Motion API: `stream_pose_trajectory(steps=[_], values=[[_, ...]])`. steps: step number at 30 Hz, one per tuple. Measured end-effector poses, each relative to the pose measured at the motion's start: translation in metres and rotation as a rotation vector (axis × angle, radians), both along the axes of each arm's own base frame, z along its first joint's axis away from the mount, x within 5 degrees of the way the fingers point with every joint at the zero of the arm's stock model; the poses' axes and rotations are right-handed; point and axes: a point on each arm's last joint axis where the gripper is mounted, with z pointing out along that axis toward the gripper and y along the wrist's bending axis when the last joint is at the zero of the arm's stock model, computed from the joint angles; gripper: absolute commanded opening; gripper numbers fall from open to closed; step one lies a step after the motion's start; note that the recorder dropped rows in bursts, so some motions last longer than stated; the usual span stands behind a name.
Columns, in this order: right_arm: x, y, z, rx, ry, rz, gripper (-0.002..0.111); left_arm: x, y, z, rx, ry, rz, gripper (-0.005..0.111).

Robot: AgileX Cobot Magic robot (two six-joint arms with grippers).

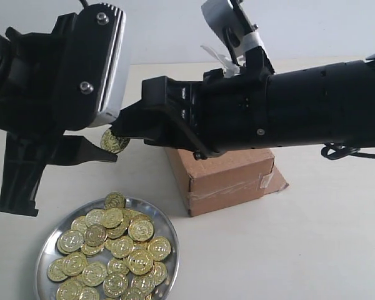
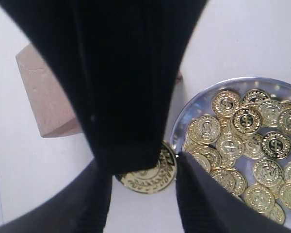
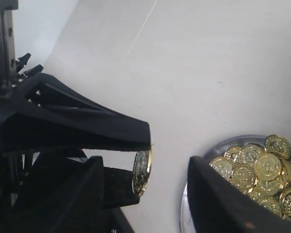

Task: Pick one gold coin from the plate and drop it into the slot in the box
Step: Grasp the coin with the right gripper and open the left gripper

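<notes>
A single gold coin (image 1: 114,141) hangs in the air between the two grippers, above the table and left of the box (image 1: 231,178). My left gripper (image 1: 109,150) is shut on it across its edge; the left wrist view shows the coin (image 2: 153,178) face-on between the fingers. My right gripper (image 1: 126,128) reaches over from the right and stands open, one finger on each side of the coin (image 3: 142,172), not touching it. The silver plate (image 1: 162,219) lies below, heaped with several gold coins (image 1: 112,250). The right arm hides the box slot.
The brown cardboard box (image 2: 43,97) has clear tape (image 1: 228,190) on its near side and a flap (image 1: 276,182) at its base. The plate's rim (image 2: 203,94) and its coins (image 3: 262,167) also show in both wrist views. White table (image 1: 287,250) lies around.
</notes>
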Motion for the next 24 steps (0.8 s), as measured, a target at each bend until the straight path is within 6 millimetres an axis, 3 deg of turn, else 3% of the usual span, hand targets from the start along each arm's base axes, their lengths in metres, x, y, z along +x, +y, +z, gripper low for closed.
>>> stream_pose_trajectory(steps=[24], values=[[-0.006, 0.009, 0.007, 0.025, -0.006, 0.042, 0.051, -0.007, 0.004, 0.012, -0.084, -0.004, 0.008, 0.027]])
